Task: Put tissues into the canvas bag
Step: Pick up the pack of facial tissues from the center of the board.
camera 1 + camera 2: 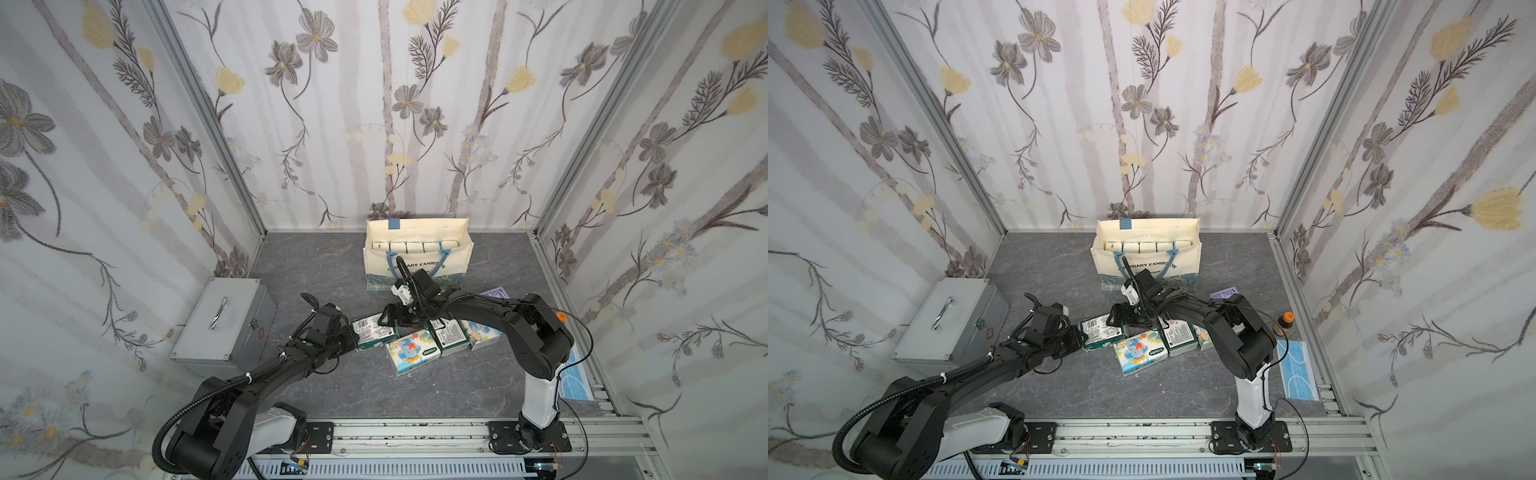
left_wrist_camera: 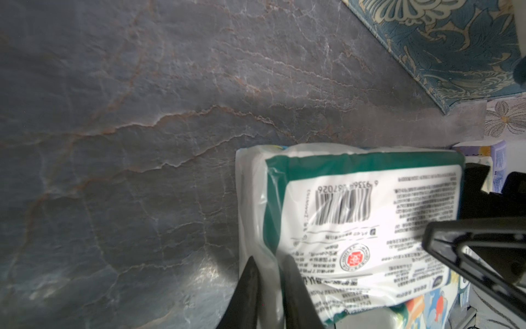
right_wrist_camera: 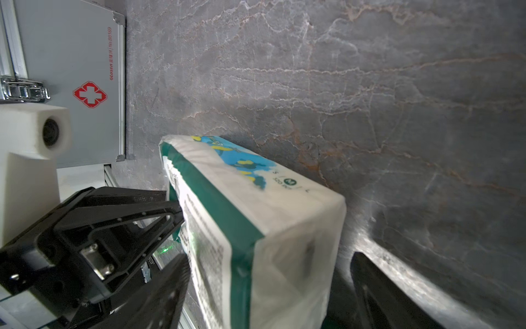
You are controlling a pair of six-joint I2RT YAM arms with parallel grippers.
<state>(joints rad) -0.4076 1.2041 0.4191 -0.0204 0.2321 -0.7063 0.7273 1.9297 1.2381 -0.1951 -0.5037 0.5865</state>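
L gripper point(image 2: 269, 259) clenched on wrapper edge of green tissue pack point(image 2: 355, 205), on table point(image 1: 415, 395) beside loose packs point(image 1: 411, 351), in front of canvas bag point(image 1: 457, 266). R gripper point(image 3: 269, 256) spread wide astride same pack, not squeezing.

Closed silver metal case point(image 1: 224, 320) with chrome handle and red cross point(image 3: 90, 94) on its front, at the left edge of the grey veined tabletop point(image 1: 415, 390); flat blue face mask point(image 1: 1298, 370) at the right edge, small brown orange-capped bottle point(image 1: 1284, 322) just behind it. Lavender packet point(image 1: 1223, 294) lying flat farther back on the right; floral wallpaper point(image 1: 374, 104) on three sides.
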